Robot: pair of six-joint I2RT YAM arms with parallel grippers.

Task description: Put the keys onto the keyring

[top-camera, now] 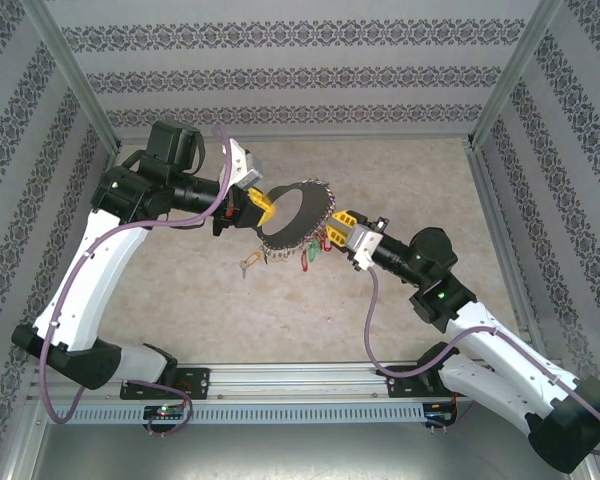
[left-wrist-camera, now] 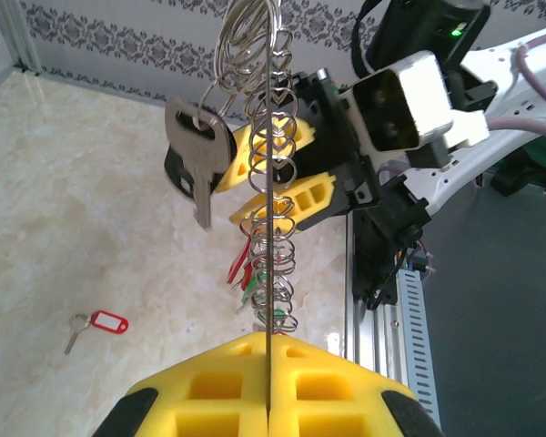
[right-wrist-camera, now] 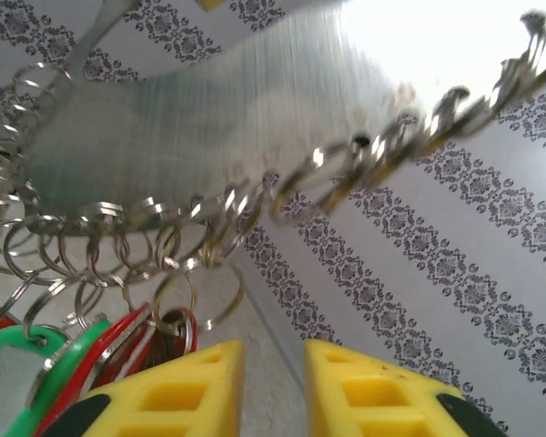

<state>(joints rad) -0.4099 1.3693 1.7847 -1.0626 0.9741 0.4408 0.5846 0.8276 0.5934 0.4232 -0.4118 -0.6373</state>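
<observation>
Keyring, a large flat grey metal loop edged with many small split rings, is held up in the air over the middle of the pale marbled table, between the two arms. Patterned striped walls close the table in on three sides, and an aluminium rail runs along its near edge. The left arm reaches in from the left, and its yellow left fingers are pressed together on the loop's thin edge, pinching it so that it stands on edge in the left wrist view. The right arm, trailing a purple cable, comes in from the right; its yellow right fingers sit just under the loop's rim, slightly parted, with a narrow gap through which the wall shows and nothing pinched there. In the left wrist view the loop's edge and its rings cross in front of those right fingers and partly hide them. A silvery key hangs from a split ring near the top of the loop. Lower down, green tags and red tags dangle in a bunch beside the right fingers; any writing on them is too blurred to read. One loose key with a red tag lies flat on the table, apart from both arms.
</observation>
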